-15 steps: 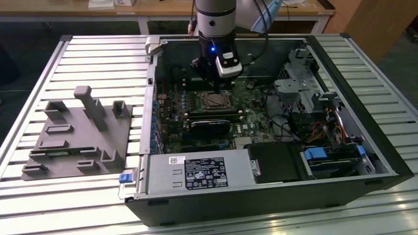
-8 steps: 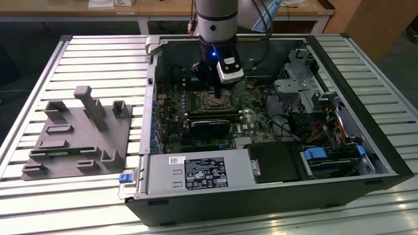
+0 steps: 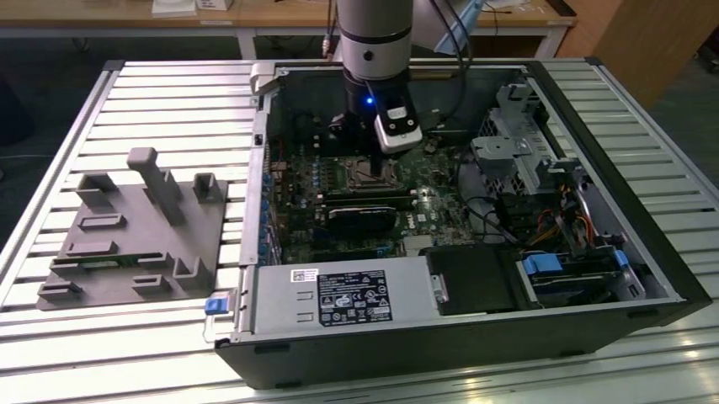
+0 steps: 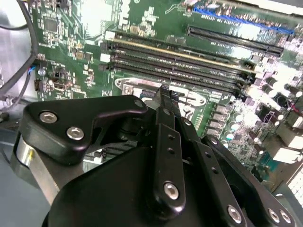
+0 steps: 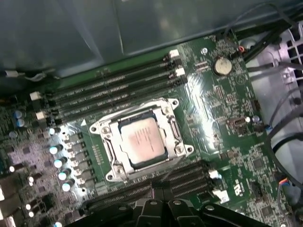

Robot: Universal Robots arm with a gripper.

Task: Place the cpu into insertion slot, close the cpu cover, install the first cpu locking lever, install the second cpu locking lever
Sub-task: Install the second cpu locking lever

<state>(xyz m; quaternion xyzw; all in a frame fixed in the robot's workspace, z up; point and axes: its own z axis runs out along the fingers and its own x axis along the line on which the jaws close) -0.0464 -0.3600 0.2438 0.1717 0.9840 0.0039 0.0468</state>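
The cpu (image 5: pixel 142 139), a dull silver square, lies in the insertion slot (image 3: pixel 365 174) on the green motherboard. The cpu cover (image 5: pixel 110 150), a thin metal frame, lies flat around it with the chip showing through its window. Whether the locking levers are latched I cannot tell. My gripper (image 5: pixel 158 188) hovers just off one side of the socket, over the memory slots, fingers shut together with nothing between them. In the second wrist view the gripper (image 4: pixel 163 90) points down at the socket's edge, hiding most of it. In the exterior view the gripper (image 3: pixel 357 151) hangs right above the socket.
Long memory slots (image 5: pixel 113 85) run along both sides of the socket. A labelled grey power-supply box (image 3: pixel 337 296) fills the case's near end, with a drive cage (image 3: pixel 506 143) and cables (image 5: pixel 284 123) at the exterior view's right. A grey fixture (image 3: pixel 135 227) stands outside the case.
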